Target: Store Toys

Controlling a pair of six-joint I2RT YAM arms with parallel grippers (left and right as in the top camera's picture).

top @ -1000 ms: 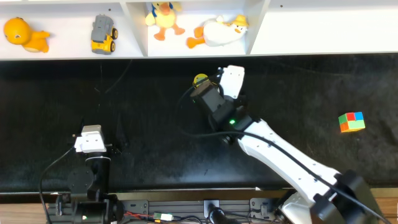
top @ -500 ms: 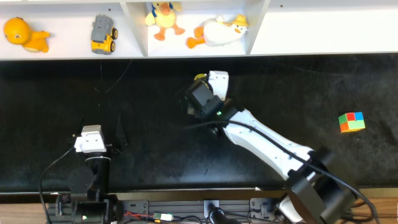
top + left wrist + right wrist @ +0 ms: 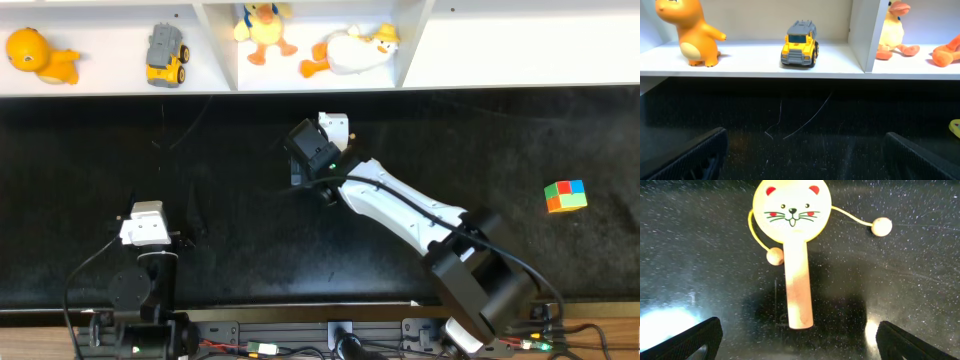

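Note:
A rattle drum (image 3: 792, 210) with a yellow cat face, a wooden handle and two beads on strings lies flat on the black mat. My right gripper (image 3: 797, 342) hangs open directly above it, one finger on each side of the handle's end and not touching it. In the top view the right gripper (image 3: 306, 156) sits at the mat's middle, just in front of the shelf. My left gripper (image 3: 805, 157) is open and holds nothing; it is held well above the mat at the left (image 3: 147, 224) and faces the shelf.
The white shelf (image 3: 320, 82) along the back holds an orange figure (image 3: 40, 55), a yellow truck (image 3: 166, 55), a duck plush (image 3: 263, 30) and a white plush (image 3: 350, 50). A coloured cube (image 3: 565, 195) lies on the mat at the far right.
The right arm has swung left and slightly away from the shelf, so its gripper now covers the drum in the top view. The left arm has not moved.

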